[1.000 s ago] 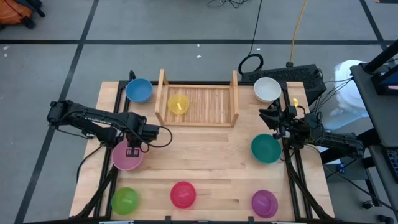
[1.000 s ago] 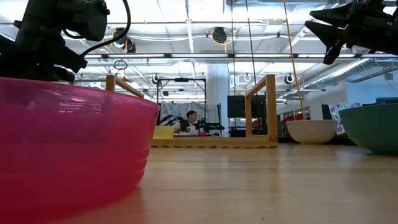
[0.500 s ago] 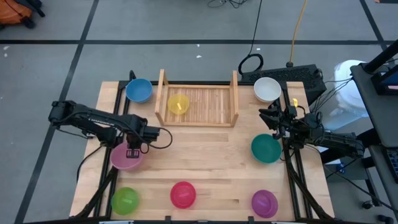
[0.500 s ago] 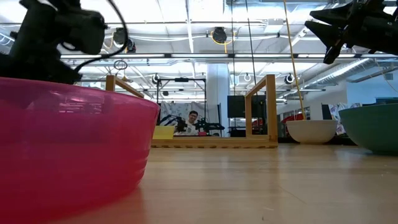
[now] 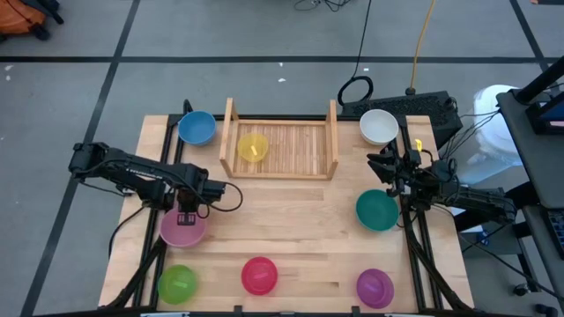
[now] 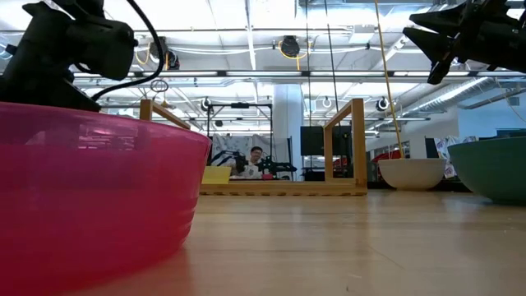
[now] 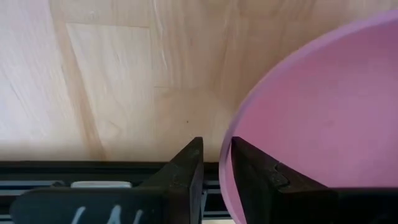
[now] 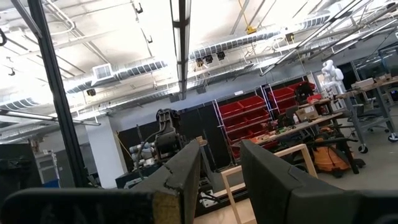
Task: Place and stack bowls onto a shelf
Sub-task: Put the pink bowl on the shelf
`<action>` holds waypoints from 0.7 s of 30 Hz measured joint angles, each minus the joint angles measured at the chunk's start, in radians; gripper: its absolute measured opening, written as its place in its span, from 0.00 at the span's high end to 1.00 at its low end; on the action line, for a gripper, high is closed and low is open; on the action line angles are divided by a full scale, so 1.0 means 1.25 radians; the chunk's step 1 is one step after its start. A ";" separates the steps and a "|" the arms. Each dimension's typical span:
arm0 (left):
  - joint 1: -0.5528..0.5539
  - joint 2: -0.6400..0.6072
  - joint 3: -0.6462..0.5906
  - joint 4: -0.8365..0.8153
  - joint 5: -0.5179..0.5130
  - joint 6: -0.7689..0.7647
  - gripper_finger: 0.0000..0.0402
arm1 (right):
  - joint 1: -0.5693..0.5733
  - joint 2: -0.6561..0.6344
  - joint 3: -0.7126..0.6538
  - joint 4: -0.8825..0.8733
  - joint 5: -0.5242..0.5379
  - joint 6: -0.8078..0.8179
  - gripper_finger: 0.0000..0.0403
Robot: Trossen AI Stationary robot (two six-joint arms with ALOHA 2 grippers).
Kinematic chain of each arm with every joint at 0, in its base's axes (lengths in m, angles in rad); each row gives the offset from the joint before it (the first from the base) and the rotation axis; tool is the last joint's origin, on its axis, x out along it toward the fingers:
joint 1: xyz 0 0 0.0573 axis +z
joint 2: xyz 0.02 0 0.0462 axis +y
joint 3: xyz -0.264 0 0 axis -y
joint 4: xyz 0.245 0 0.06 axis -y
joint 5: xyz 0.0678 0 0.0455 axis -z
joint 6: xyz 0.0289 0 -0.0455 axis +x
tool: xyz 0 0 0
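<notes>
Straddling pink bowl [image 7: 323,118] rim, left jaws

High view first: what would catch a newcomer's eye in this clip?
The ring of coloured bowls round the wooden table, with one yellow bowl alone on the shelf. Next, the left gripper straddling the pink bowl's rim at the table's left edge. The right gripper waits above the teal bowl.

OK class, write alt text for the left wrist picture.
Two dark fingers straddle the rim of a pink bowl, one finger outside and one inside. The bowl sits on a pale wooden table.
</notes>
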 joint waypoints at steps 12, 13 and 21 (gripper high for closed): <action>0.000 0.000 -0.043 0.035 0.068 -0.071 0.78 | 0.000 0.000 0.000 0.001 0.000 0.000 0.73; 0.000 0.000 -0.043 0.036 0.073 -0.073 0.78 | 0.000 0.000 0.000 0.001 0.000 0.000 0.73; 0.000 0.000 -0.042 0.027 0.113 -0.121 0.97 | 0.000 0.000 0.000 0.003 0.000 0.000 0.73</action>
